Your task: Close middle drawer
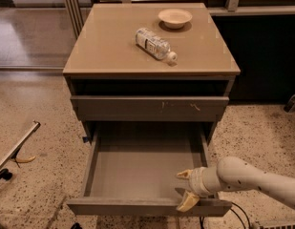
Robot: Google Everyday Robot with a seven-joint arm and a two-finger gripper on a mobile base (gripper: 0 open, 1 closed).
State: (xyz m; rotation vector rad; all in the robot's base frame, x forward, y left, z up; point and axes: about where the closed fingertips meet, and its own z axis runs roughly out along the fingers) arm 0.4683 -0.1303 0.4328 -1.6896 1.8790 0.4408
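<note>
The middle drawer (137,168) of the grey-brown cabinet is pulled far out, its flat grey inside bare. Its plain front (147,207) runs along the bottom of the camera view. My gripper (186,190) comes in from the right on a white arm (252,175). Its fingers are spread: one fingertip (183,175) is inside the drawer near the right wall, the other (186,204) is outside, in front of the drawer front. It holds nothing.
The drawer front with white scratch marks (149,108) is shut above. On the cabinet top (104,46) lie a plastic bottle (155,44) and a small bowl (175,18). A metal frame (13,149) stands on the speckled floor at left. A cable (235,213) lies at bottom right.
</note>
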